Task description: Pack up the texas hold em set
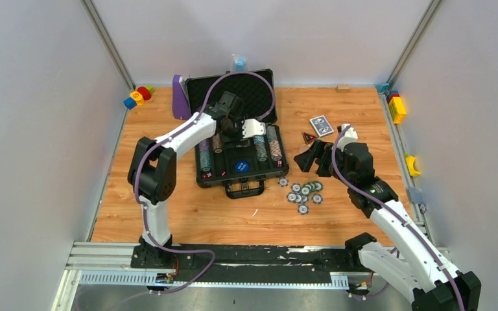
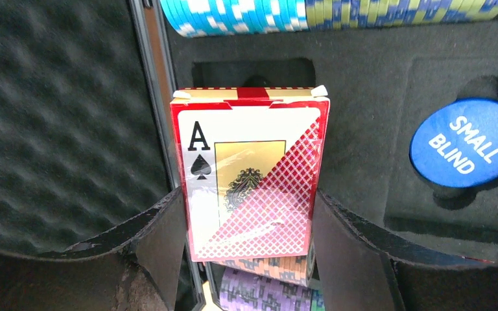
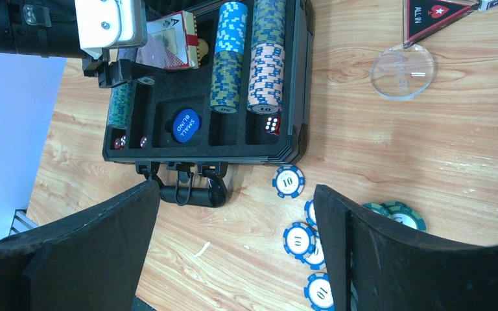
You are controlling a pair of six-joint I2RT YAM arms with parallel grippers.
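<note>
Grips card deck [image 2: 249,162] w/ L hand [image 2: 248,217] by long edges; prob light, stiff, slick. Holds R hand [image 3: 233,227] open, empty.

Pale grey walls [image 1: 39,97] on three sides of a wood-grain tabletop [image 1: 188,220], metal rail [image 1: 104,257] at near edge

Even, bright overhead light is falling across my counter [image 1: 188,214], leaving only faint, soft shadows. Glare is streaking the wrapped card deck [image 2: 249,168], while my left tool's [image 2: 246,197] dark fingers [image 2: 159,249] are blurring softly in the near foreground.
</note>
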